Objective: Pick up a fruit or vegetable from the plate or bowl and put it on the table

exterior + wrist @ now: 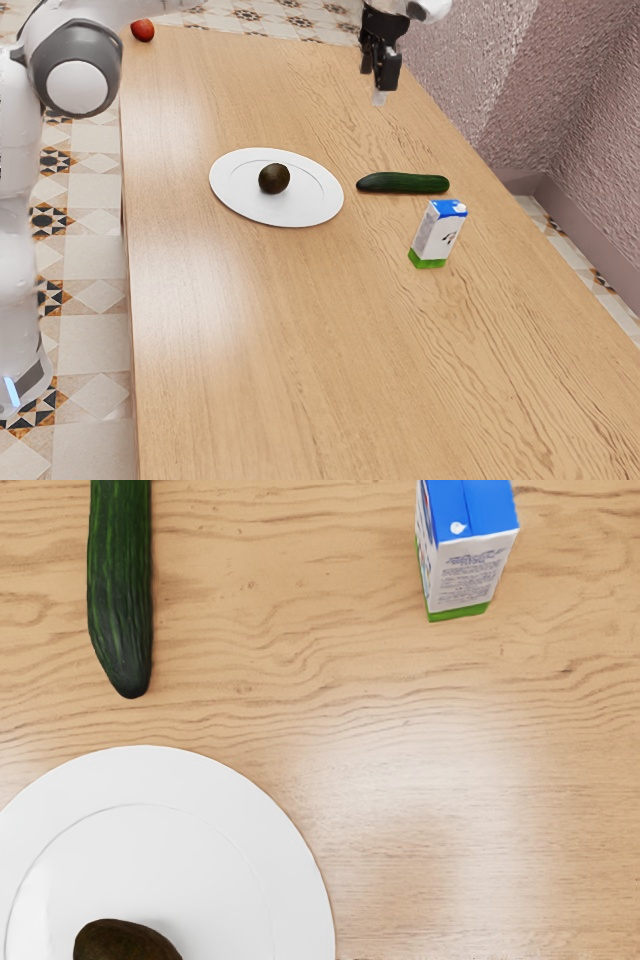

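Can make out the gripper [380, 80] near the top of the exterior view, right of centre, raised above the wooden table [260, 400]; cannot tell whether released or clenched. Find the dark avocado [274, 179] left of centre in the upper half of that frame, resting on the white plate [235, 197], inside the rim. Just beside the plate, toward the exterior view's right, see the green cucumber [403, 184] lying flat on the table. Below the cucumber in the frame, right of centre, notice the milk carton [437, 236], upright, blue on top and green at the base. At the upper left, by the table's far corner, spot a red apple [143, 30], well apart from the plate. In the wrist view, look down on avocado, plate, cucumber and carton, all apart from the gripper.
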